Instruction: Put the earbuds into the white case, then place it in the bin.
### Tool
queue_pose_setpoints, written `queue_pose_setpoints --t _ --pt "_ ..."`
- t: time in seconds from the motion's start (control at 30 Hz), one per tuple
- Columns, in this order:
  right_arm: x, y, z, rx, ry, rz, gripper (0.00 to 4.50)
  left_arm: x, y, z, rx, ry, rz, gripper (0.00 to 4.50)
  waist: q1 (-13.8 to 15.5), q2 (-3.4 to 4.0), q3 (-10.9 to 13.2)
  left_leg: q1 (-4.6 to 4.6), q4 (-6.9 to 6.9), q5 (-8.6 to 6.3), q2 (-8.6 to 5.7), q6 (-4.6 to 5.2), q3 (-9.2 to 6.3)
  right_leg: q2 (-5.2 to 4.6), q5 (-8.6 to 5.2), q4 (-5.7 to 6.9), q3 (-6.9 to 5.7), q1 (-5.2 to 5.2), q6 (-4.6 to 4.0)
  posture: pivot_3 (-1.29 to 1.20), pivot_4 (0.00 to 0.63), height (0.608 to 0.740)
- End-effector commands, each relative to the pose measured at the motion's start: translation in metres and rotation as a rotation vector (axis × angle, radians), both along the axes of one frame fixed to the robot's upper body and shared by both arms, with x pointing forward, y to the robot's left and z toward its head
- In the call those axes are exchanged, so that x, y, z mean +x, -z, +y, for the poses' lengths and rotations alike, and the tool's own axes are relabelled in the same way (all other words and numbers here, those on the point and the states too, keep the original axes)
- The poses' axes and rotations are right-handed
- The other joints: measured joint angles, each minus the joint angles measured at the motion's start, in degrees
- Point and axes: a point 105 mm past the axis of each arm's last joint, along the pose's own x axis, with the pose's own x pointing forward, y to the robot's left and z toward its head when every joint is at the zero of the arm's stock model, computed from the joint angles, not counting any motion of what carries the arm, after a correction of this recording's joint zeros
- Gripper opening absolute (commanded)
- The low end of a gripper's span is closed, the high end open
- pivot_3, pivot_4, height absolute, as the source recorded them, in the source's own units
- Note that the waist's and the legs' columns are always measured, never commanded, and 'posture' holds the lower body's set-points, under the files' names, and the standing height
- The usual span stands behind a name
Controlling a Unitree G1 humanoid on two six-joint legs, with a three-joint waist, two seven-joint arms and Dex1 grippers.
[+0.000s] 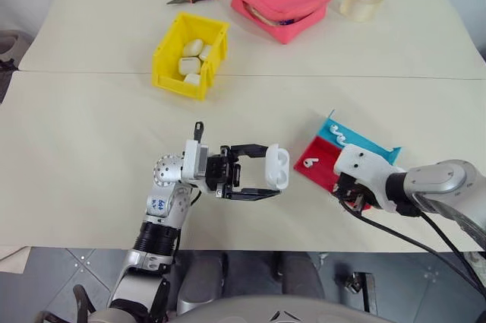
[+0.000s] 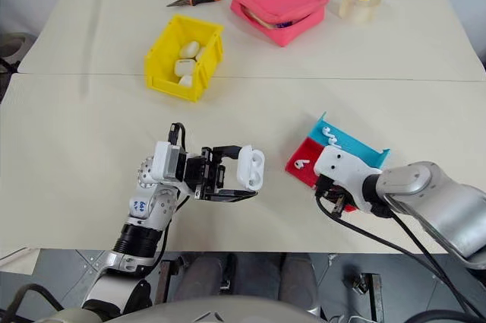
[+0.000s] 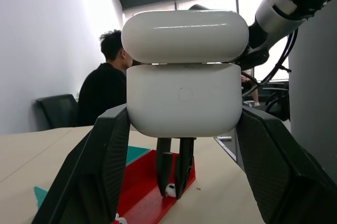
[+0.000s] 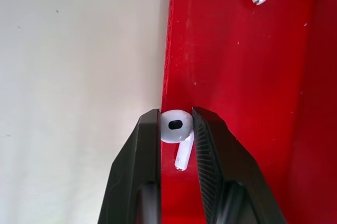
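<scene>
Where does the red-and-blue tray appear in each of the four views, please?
Left eye view: tray right of centre, by the right wrist.
Right eye view: the same place.
Left wrist view: red floor behind the white case in the left gripper.
Right wrist view: red floor beneath the right gripper, shut on an earbud.
Shared landmark: the loose earbud on the red half.

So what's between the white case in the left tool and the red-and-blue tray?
Just bare table. In the left eye view nothing lies between the white case and the tray.
</scene>
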Motion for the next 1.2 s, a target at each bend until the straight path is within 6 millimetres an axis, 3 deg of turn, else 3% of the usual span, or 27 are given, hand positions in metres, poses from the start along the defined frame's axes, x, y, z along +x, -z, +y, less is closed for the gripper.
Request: queue_pose_setpoints --t 0.03,0.2,0.3,0.5,0.73,1.2 --pt "-0.001 -0.040 0.014 0.177 -0.085 -0.195 0.49 0.004 -0.007 0.006 -0.029 -0.004 0.014 2.72 -0.10 0.00 0.00 -0.05 0.02 0.00 0.00 0.00 0.09 0.00 0.00 0.01 -0.02 -0.03 0.00 0.00 0.150 0.740" --pt "-0.010 -0.069 0.029 0.459 -0.157 -0.428 0.49 0.009 -0.008 0.012 -0.030 -0.003 0.006 2.72 -0.08 -0.03 -0.01 -0.05 0.08 0.01 0.01 -0.01 0.20 0.03 0.02 0.04 -0.08 0.02 0.04 0.00 0.150 0.740" --pt "-0.018 -0.099 0.038 0.821 -0.155 -0.607 0.49 0.012 -0.010 0.009 -0.017 0.003 0.040 2.72 -0.27 -0.04 -0.01 -0.01 0.11 0.01 0.04 -0.02 0.21 0.06 0.04 0.06 -0.05 0.04 0.08 0.00 0.150 0.740" --pt "-0.024 -0.113 0.066 1.134 -0.156 -0.683 0.49 0.016 -0.014 0.008 -0.004 0.025 0.068 2.72 -0.44 0.00 -0.02 0.12 0.07 0.03 0.02 -0.04 0.26 0.06 0.03 0.17 0.04 0.04 0.06 0.00 0.150 0.740" --pt "-0.019 -0.107 0.095 1.281 -0.150 -0.669 0.49 0.018 -0.020 0.010 -0.006 0.034 0.078 2.72 -0.55 0.01 -0.03 0.23 0.05 0.04 0.02 -0.06 0.31 0.07 0.01 0.27 0.11 0.05 0.02 0.00 0.150 0.740" --pt "-0.009 -0.086 0.108 1.348 -0.112 -0.676 0.49 0.015 -0.025 0.012 -0.011 0.031 0.086 2.72 -0.64 0.02 -0.03 0.32 -0.03 0.04 0.03 -0.06 0.40 0.08 -0.01 0.30 0.15 0.04 -0.01 0.00 0.150 0.740"
